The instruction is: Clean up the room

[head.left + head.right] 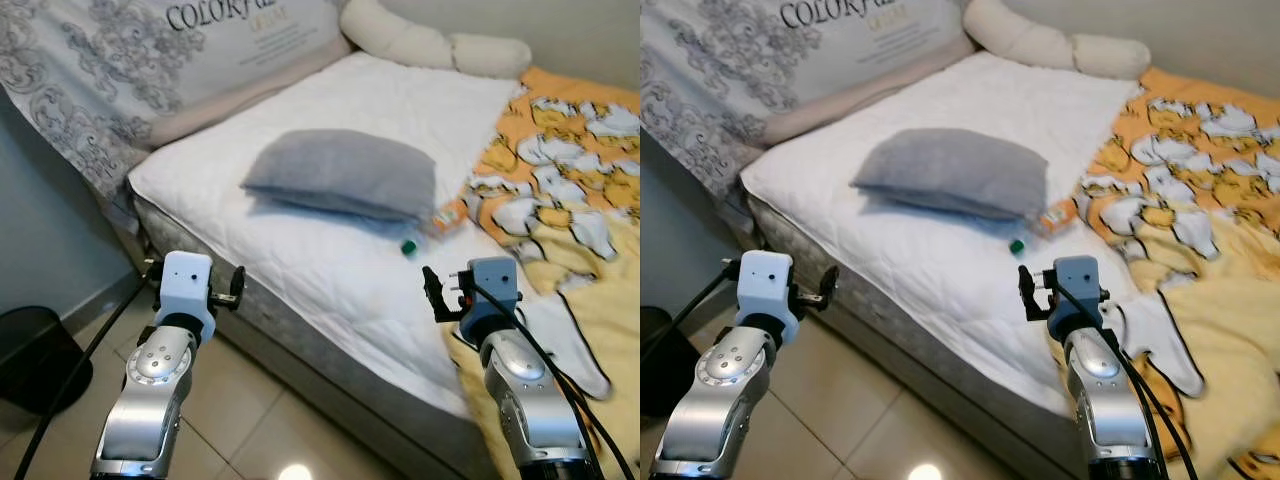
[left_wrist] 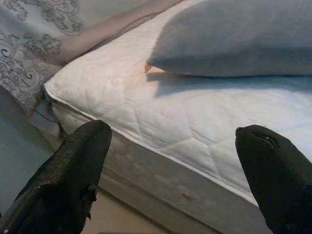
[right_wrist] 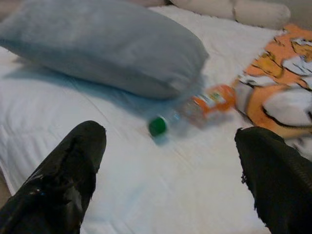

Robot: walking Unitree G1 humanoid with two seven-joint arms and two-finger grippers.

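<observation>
The bottle (image 3: 195, 109) lies on the bed (image 1: 330, 270), touching the pillow (image 1: 345, 172). Our right pincer (image 3: 170, 180) is released; we should reach forward and close across its body. The left pincer (image 2: 173, 170) is released too.

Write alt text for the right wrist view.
A plastic bottle with a green cap lies on its side on a white mattress, beside a grey pillow. The right gripper hangs open before it, near an orange blanket.

A patterned headboard cover (image 1: 120, 60) leans at the bed's head. A cream bolster (image 1: 430, 42) lies along the far wall. A black bin (image 1: 35, 355) stands on the tiled floor (image 1: 260, 420).
</observation>
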